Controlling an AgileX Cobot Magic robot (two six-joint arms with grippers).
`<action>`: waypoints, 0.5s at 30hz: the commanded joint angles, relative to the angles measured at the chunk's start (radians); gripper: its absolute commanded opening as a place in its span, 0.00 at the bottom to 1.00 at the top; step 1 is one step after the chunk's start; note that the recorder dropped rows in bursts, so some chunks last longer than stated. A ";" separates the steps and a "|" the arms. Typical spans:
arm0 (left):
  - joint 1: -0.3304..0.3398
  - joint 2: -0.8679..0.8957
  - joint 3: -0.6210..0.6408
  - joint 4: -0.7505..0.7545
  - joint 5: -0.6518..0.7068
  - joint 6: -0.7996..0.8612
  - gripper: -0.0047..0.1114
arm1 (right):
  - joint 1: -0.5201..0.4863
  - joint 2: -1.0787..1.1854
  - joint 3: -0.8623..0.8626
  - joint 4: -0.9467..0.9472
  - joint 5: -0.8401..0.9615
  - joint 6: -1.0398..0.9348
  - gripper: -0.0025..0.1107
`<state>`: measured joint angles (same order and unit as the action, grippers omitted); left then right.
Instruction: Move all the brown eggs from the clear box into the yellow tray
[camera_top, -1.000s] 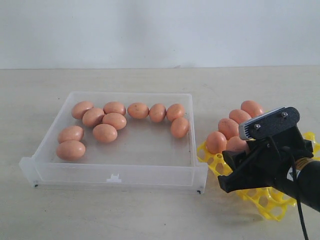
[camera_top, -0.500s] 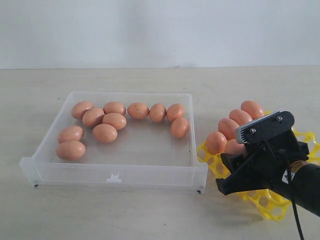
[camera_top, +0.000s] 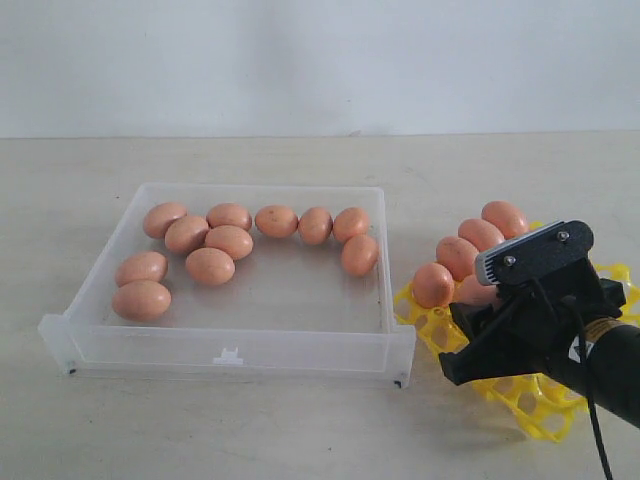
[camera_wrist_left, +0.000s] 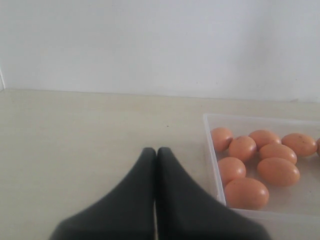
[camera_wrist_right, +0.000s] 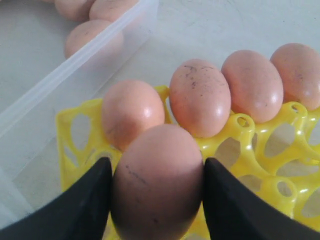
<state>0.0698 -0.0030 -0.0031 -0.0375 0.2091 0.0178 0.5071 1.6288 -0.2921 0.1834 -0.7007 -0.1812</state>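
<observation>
An egg is gripped between the two black fingers of the right hand. One finger is pressed against each side of the shell, so the hand is closed on that egg alone. The egg is held over the end of the tray nearest the box. It is just in front of a row of four eggs seated in the tray's cups, and the closest two of that row are just beside it. Whether the gripped egg touches the lattice beneath cannot be told, since its lower end is hidden.

In the exterior view the right hand is seen low over the tray, to the right of the box. The arm is brought in from the lower right corner, and the fingers are pointed toward the tray's left end. The wrist camera housing is carried on top of the hand, tilted. The tray is set on the worktop just beside the box's right wall, at an angle to it.

Eleven eggs are seen in the box, gathered along its far wall and its left side, several touching one another.

The left hand is closed, its fingers pressed together with nothing between them. It is held over the worktop beside the box's outer wall, well apart from the tray.
</observation>
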 joint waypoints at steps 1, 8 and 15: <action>0.001 0.003 0.003 0.002 -0.006 0.002 0.00 | -0.011 -0.001 -0.001 -0.004 -0.014 -0.001 0.08; 0.001 0.003 0.003 0.002 -0.006 0.002 0.00 | -0.010 -0.001 -0.001 -0.016 -0.026 0.022 0.08; 0.001 0.003 0.003 0.002 -0.006 0.002 0.00 | -0.010 -0.001 -0.042 -0.037 0.021 0.024 0.08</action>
<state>0.0698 -0.0030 -0.0031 -0.0375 0.2091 0.0178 0.5012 1.6288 -0.3132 0.1641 -0.6935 -0.1601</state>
